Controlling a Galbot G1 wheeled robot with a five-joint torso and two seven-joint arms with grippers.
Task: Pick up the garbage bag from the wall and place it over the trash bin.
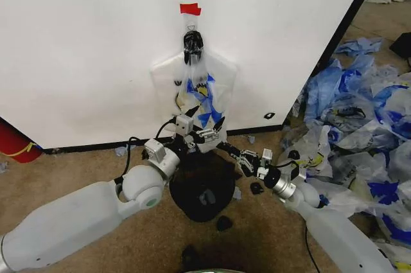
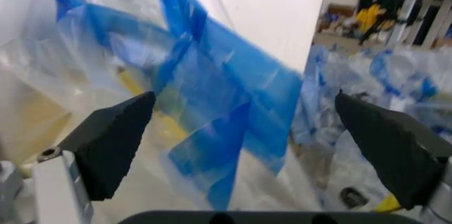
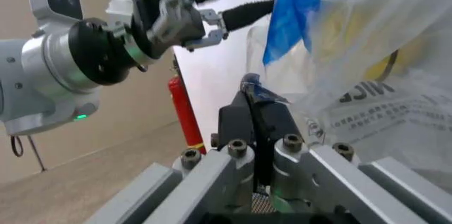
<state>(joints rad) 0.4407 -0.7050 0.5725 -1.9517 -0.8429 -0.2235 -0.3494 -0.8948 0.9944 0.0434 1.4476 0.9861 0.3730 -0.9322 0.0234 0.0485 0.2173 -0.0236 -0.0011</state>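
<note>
Translucent white plastic with blue handles and a bit of yellow print: garbage bag (image 1: 196,90) hanging off a black clip on the wall (image 1: 83,48), red tape just above, bottom hem dangling right over the trash bin (image 1: 202,189) on the carpet below. Still on the pick-up step by the look of it, bag not off the wall yet. Left gripper (image 1: 204,126) up at the bag's lower edge, black fingers (image 2: 113,144) spread wide with blue and clear film between them but nothing pinched. Right gripper (image 3: 255,115) lower and off to the side, near the bag's lower corner, pads pressed together on a scrap of thin blue-edged film, probably the bag's hem, though hard to say for sure. Next move probably calls for closing the left fingers on a fold and lifting the bag free of the clip without tearing it. Black mesh bin mostly in view below the grippers, rim hard to make out. Heap of other blue-and-white bags (image 1: 359,119) piled on the floor near the wall's right end, red cylinder (image 1: 16,141) cut off at the left end.
</note>
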